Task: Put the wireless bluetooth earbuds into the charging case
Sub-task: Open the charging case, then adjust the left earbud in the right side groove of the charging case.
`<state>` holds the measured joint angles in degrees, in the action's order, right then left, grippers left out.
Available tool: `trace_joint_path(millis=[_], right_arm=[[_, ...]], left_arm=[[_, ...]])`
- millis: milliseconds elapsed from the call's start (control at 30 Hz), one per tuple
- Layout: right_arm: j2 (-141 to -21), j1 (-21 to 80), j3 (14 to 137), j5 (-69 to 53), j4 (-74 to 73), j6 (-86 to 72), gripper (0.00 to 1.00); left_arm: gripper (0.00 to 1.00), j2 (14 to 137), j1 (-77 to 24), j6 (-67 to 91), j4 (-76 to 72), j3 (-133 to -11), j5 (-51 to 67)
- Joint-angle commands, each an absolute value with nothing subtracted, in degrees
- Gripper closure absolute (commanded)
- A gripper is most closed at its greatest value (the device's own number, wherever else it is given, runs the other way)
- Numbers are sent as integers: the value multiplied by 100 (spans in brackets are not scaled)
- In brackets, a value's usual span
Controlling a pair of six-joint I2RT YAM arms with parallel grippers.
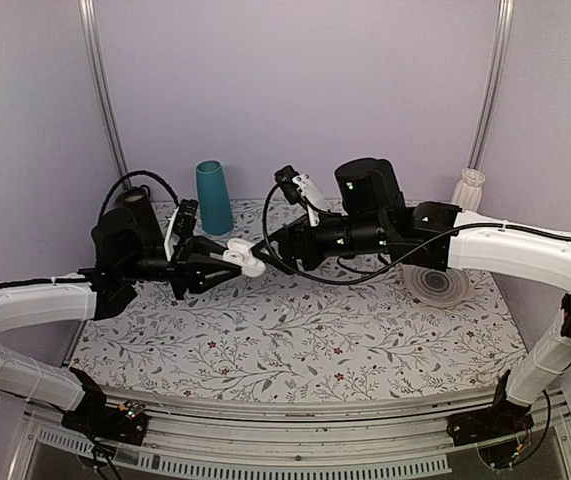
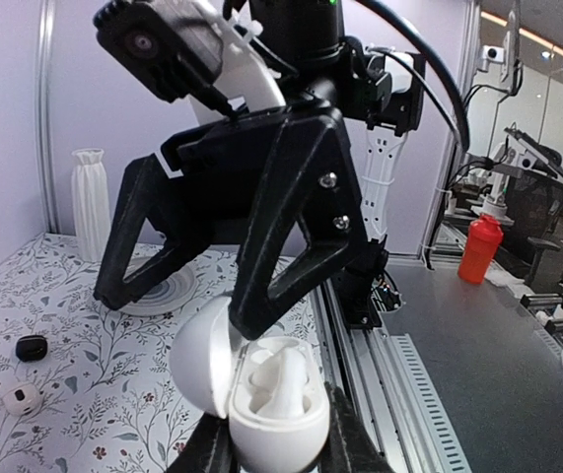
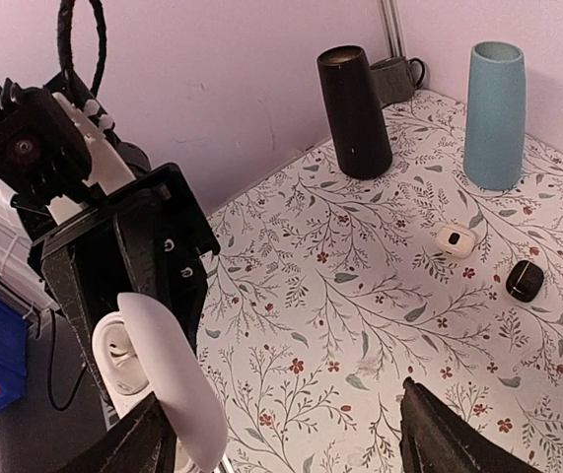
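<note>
Clamping the case (image 2: 279,426) from both sides, the left gripper (image 2: 279,453) holds it in the air above the table (image 1: 295,340), well off the patterned surface. The lid (image 2: 198,357) is hinged open and tilted back, to the left in the left wrist view. One bud (image 2: 287,382) sits inside the case. The well beside it is partly masked by the lid edge and a finger, so whether it holds a second bud cannot be told.

The right gripper (image 2: 177,307) stands over the case with its jaws spread wide and the open lid between them. One fingertip (image 2: 246,320) sits at the rim where lid meets body and appears to touch it. The other hangs off to the side over the table.

Clearances:
- Both grippers meet over the far middle of the table. Open patterned surface lies between them and the front edge.
- A teal vase (image 1: 213,198) stands just behind the grippers, and a black cylinder (image 1: 137,203) stands behind the left arm, near the back wall.
- A white vase (image 1: 470,188) occupies the far right corner, and a ribbed disc (image 1: 435,285) lies under the right forearm.
- A white round piece (image 3: 452,239) and a black lump (image 3: 524,281) lie near the teal vase, apart from each other.
</note>
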<state>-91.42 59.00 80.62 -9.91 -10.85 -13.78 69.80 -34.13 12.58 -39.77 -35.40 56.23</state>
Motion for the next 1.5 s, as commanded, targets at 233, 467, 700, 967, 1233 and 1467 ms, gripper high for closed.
trace_joint_path(millis=[233,467,700,967,1233,1467], right_arm=[[-9027,5882,8146,-1414,-942,-1587,22],[-9177,5985,8280,-1338,-932,-1605,22],[-9194,5985,8314,-1350,-950,-1609,22],[-9369,6043,8414,-1373,-1158,-1481,22],[-9445,6056,8307,-1239,-1373,-1449,22],[-9269,6056,8225,-1413,-1169,-1629,22]], left_arm=[[100,7163,-3563,1180,-3836,-3809,5640],[100,7264,-3645,1162,-3790,-3900,5634],[100,7301,-3681,1144,-3786,-3927,5643],[100,7348,-3691,1118,-3735,-3981,5660],[100,7253,-3691,1033,-3781,-3972,5629],[100,7236,-3691,884,-3639,-3965,5555]])
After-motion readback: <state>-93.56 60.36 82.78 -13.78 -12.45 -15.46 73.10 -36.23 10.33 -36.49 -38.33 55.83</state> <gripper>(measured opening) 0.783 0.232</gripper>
